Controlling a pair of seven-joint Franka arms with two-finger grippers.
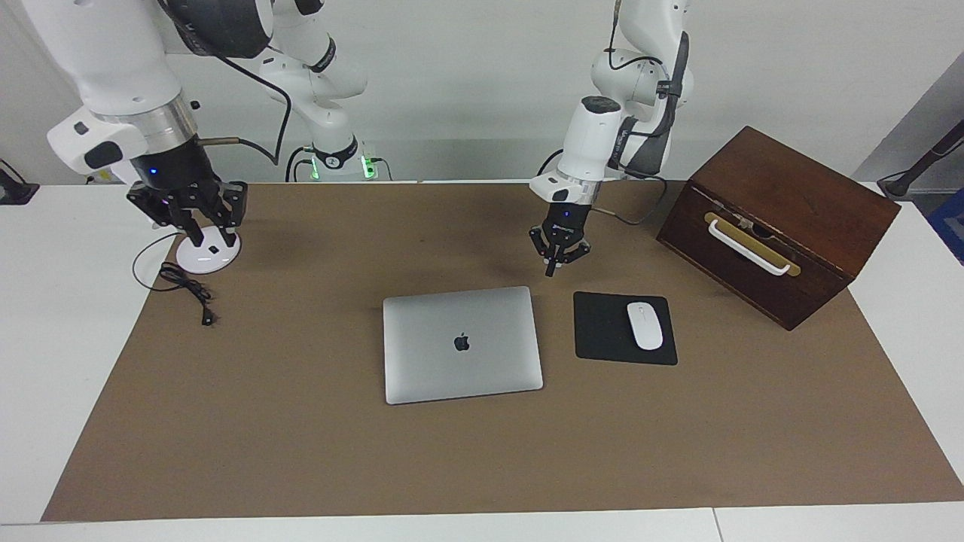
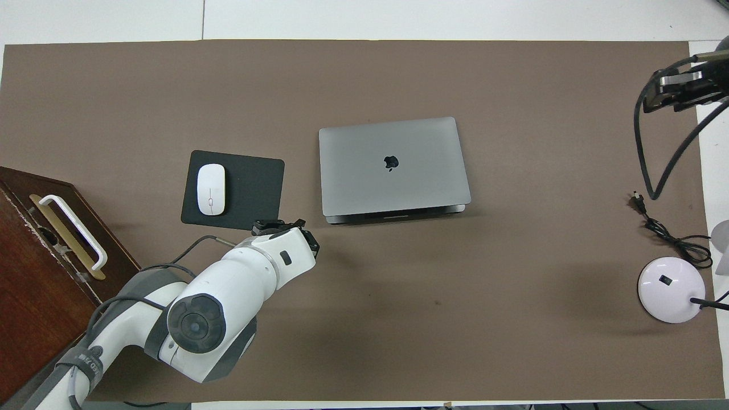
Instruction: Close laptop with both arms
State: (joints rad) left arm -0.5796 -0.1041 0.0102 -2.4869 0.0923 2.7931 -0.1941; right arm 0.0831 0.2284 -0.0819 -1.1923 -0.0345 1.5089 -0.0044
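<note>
The silver-grey laptop (image 1: 462, 344) (image 2: 393, 165) lies shut and flat in the middle of the brown mat, its apple logo facing up. Neither gripper touches it. My left gripper (image 1: 556, 265) (image 2: 279, 224) hangs shut in the air over the mat, just off the laptop's corner that is nearest the robots and the mouse pad. My right gripper (image 1: 203, 229) (image 2: 680, 91) is raised over the mat's edge by the lamp, at the right arm's end of the table. It is open, with nothing between its fingers.
A black mouse pad (image 1: 602, 331) with a white mouse (image 1: 645, 325) lies beside the laptop. A brown wooden box (image 1: 776, 218) with a white handle stands at the left arm's end. A white lamp base (image 1: 211, 256) and its black cable (image 1: 184, 290) sit at the right arm's end.
</note>
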